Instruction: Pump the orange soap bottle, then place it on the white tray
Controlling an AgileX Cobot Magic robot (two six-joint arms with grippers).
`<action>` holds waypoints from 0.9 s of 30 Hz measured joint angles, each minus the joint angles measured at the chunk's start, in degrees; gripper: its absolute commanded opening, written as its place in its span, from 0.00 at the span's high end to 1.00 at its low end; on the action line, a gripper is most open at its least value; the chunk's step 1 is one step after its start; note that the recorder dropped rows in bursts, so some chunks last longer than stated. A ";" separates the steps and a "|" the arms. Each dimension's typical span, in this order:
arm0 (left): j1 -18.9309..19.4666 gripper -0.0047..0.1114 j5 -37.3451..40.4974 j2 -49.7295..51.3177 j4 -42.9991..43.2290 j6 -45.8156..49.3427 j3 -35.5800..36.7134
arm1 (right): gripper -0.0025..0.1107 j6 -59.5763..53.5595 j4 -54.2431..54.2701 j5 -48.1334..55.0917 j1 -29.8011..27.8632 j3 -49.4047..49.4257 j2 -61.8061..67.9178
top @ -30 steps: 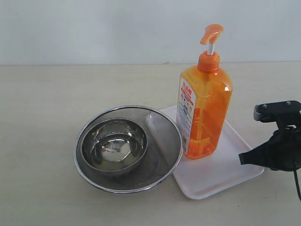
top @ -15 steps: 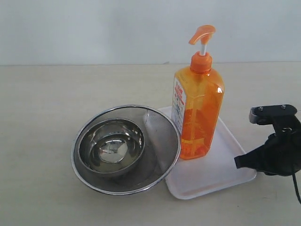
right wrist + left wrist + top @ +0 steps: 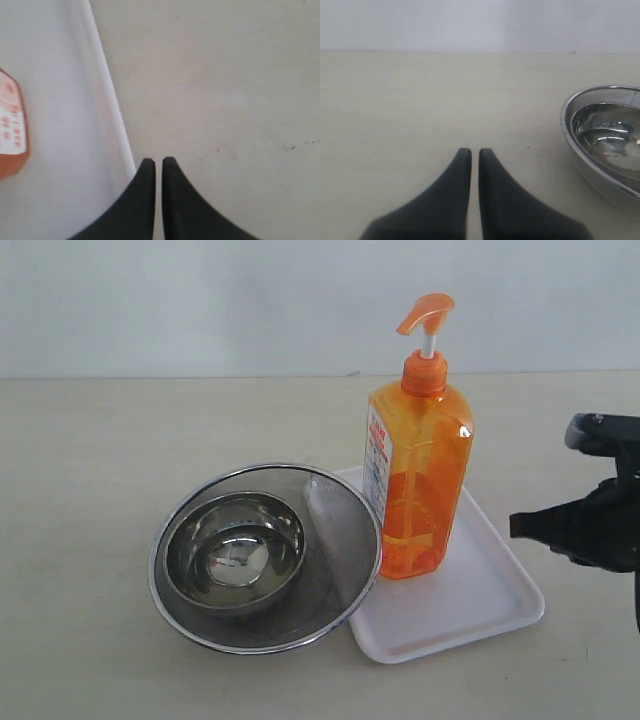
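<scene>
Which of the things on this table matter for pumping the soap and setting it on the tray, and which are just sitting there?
Part of the job:
orange soap bottle, standing upright on the tray
white tray

Just lying about:
mesh strainer, next to the tray
steel bowl, sitting inside the strainer

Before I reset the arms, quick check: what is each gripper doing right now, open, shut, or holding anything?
Left gripper: shut, holding nothing.
Right gripper: shut, holding nothing, its tips by the white tray rim.
</scene>
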 measured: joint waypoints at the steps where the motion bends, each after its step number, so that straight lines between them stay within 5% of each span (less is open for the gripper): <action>1: 0.00 0.92 0.00 0.00 0.00 0.00 0.00 | 0.98 0.11 0.00 1.44 0.00 0.00 -1.48; 5: 0.00 0.92 0.00 0.00 0.00 0.00 0.00 | 0.98 0.11 0.22 7.65 3.12 0.00 -7.68; 10: 0.00 0.92 0.00 0.00 0.00 0.00 0.00 | 0.98 1.20 0.22 8.61 13.71 0.00 -8.30; 27: 0.00 0.92 0.00 0.00 0.00 0.00 0.00 | 0.98 9.19 0.22 -11.33 30.28 2.96 2.49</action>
